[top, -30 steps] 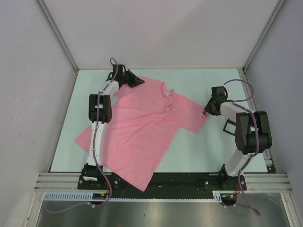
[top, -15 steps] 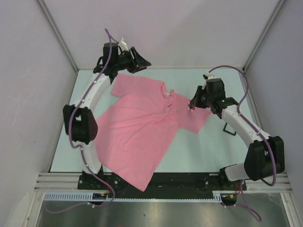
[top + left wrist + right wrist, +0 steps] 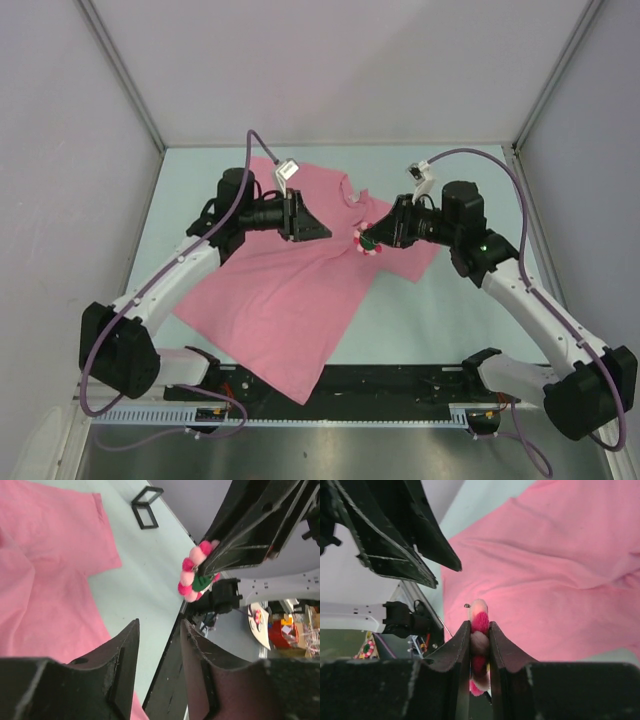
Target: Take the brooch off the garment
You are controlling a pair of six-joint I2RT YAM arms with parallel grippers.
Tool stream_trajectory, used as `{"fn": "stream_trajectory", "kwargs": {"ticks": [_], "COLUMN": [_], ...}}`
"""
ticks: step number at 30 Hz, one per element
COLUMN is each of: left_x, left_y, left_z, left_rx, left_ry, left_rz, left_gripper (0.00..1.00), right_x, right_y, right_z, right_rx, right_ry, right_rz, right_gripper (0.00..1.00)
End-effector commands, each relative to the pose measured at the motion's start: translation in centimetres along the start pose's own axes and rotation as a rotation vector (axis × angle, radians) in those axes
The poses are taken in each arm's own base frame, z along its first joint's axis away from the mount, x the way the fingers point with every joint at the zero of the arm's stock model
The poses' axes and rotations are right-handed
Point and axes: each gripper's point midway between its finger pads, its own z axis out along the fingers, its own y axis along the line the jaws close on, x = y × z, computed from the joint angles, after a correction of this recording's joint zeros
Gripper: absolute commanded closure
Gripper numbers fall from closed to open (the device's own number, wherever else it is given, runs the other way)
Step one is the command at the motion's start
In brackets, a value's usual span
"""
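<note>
The garment, a pink T-shirt [image 3: 290, 290], lies spread on the pale table; it also shows in the left wrist view [image 3: 45, 575] and the right wrist view [image 3: 555, 575]. My right gripper [image 3: 372, 241] is shut on the brooch [image 3: 367, 245], a ring of pink and red pompoms, and holds it edge-on above the shirt's chest. The brooch [image 3: 480, 619] sits between the right gripper's [image 3: 479, 626] pads with its pin tip showing. My left gripper [image 3: 318, 230] hovers open and empty just left of it. Past the left gripper [image 3: 159, 627], the brooch [image 3: 192, 575] hangs clear of the cloth.
A small black wire frame [image 3: 146, 507] lies on the table beyond the shirt's right sleeve. White walls enclose the table [image 3: 470, 320] on three sides. A metal rail [image 3: 400, 385] runs along the near edge by the arm bases.
Both arms have swung in from the shirt's far edge and right sleeve to meet over the shirt's chest. The right gripper has carried the brooch left, off the sleeve edge. The left gripper has come up and right.
</note>
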Motion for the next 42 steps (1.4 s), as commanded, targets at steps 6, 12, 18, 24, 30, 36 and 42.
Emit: {"fn": "stream_trajectory", "kwargs": {"ticks": [6, 12, 18, 24, 30, 36, 42], "left_x": [0.1, 0.0, 0.3, 0.2, 0.1, 0.0, 0.1], "left_y": [-5.0, -5.3, -5.5, -6.0, -5.8, -5.4, -5.1], "left_z": [-1.6, -1.4, -1.1, -1.2, -0.7, -0.3, 0.0], "left_rx": [0.263, 0.313, 0.362, 0.424, 0.421, 0.423, 0.422], "left_ry": [-0.06, -0.11, -0.175, -0.237, -0.252, -0.255, -0.243], "left_rz": [0.171, 0.093, 0.022, 0.036, 0.007, -0.049, -0.081], "left_gripper": [0.41, 0.37, 0.37, 0.38, 0.38, 0.48, 0.58], "right_x": [-2.1, -3.3, -4.0, -4.0, -3.6, -3.9, -3.8], "right_y": [4.7, 5.0, 4.7, 4.5, 5.0, 5.5, 5.8], "right_z": [-0.5, 0.5, 1.0, 2.0, 3.2, 3.3, 2.7], "right_rx": [-0.236, -0.237, -0.239, -0.25, -0.279, -0.286, -0.288], "right_ry": [-0.208, -0.274, -0.303, -0.298, -0.29, -0.309, -0.321], "right_rz": [0.063, 0.105, 0.111, 0.13, 0.14, 0.133, 0.128], "right_gripper": [1.0, 1.0, 1.0, 1.0, 1.0, 1.0, 1.0]}}
